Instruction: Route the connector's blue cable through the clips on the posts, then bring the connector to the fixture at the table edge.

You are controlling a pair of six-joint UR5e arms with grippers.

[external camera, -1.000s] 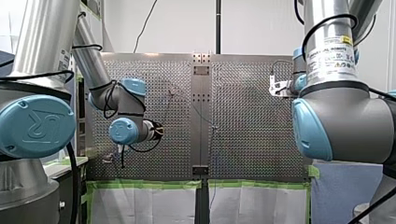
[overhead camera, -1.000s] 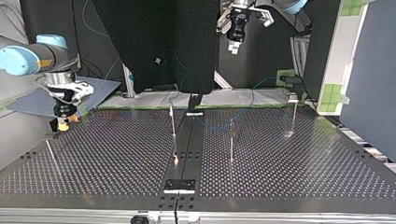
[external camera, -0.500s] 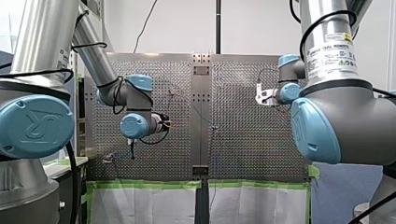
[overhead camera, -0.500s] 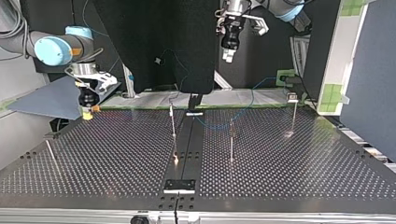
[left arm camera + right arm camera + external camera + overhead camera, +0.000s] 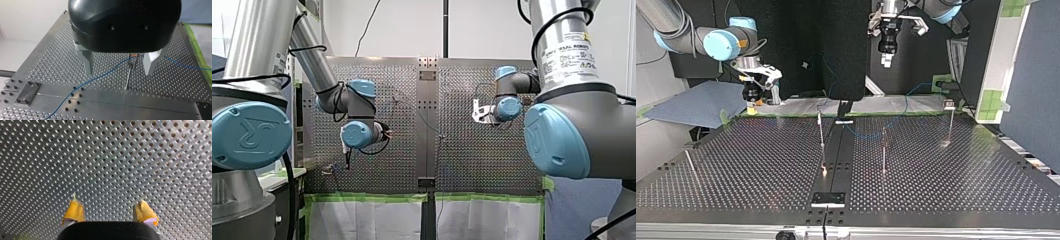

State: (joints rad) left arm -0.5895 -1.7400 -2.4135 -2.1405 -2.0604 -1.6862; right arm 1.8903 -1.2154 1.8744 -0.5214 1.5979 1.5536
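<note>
The blue cable lies on the table, in neither gripper.
You see it reach the clip on a post ahead of the left gripper, fingers open and empty; the right gripper has its yellow pads apart too.

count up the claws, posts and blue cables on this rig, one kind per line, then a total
claws: 2, my right and my left
posts: 4
blue cable: 1
total: 7
</note>
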